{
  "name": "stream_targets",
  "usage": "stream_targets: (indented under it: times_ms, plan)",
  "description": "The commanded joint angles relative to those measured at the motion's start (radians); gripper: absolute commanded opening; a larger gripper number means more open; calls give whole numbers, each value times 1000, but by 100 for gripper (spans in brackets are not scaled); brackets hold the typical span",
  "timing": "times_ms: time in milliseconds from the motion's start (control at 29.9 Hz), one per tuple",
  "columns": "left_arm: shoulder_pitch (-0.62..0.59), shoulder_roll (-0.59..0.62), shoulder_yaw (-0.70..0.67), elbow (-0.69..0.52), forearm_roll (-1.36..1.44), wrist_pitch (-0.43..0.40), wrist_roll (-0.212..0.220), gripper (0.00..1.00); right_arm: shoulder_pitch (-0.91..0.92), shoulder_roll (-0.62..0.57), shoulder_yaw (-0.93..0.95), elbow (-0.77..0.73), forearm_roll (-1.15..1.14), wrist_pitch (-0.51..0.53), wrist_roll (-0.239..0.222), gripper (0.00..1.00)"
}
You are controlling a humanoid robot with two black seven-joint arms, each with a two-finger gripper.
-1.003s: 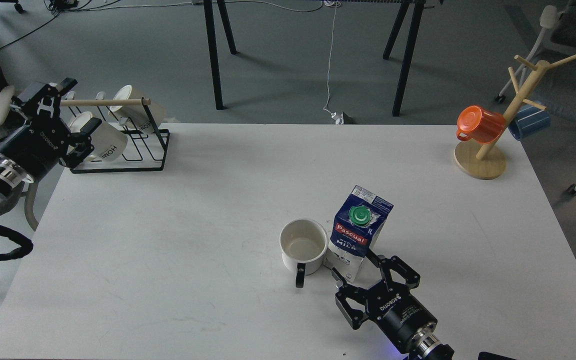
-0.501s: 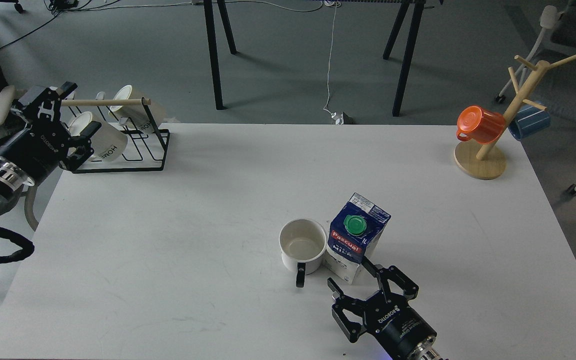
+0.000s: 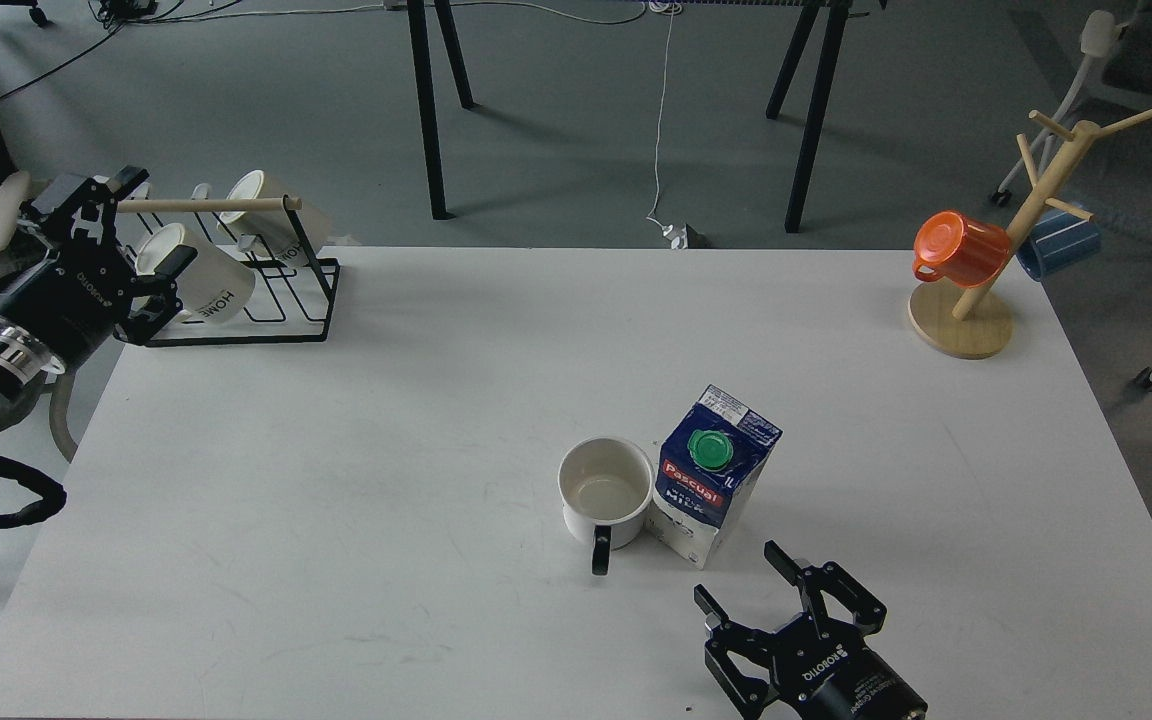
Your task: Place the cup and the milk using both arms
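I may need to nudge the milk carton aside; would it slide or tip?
The milk carton stands tall on a narrow base, so a high push likely tips it. The cup sits against its left side, probably blocking that way.

Likely a lab: white table (image 3: 386, 420), loose floor cable (image 3: 658, 110), office chair (image 3: 1096, 60).

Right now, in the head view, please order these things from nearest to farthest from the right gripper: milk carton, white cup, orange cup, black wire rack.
Measured from the right gripper:
1. Milk carton, just beyond it.
2. White cup, left of the carton.
3. Orange cup, far right, on the wooden mug tree.
4. Black wire rack, far left corner.
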State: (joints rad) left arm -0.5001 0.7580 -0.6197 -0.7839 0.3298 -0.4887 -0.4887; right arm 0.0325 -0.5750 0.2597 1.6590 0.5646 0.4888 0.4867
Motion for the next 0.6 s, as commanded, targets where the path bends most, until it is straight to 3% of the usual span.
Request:
stream_targets:
  times_ms: [0, 334, 568]
  plan:
    - [0, 0, -2, 0, 0, 0, 0, 96, -8, -136, 6, 53, 0, 0, 2, 82]
    - [0, 0, -2, 0, 0, 0, 0, 96, -6, -529, 81, 41, 15, 0, 2, 88]
    - [-2, -17, -2, 0, -1, 0, 0, 96, 18, -580, 343, -77, 14, 0, 2, 95]
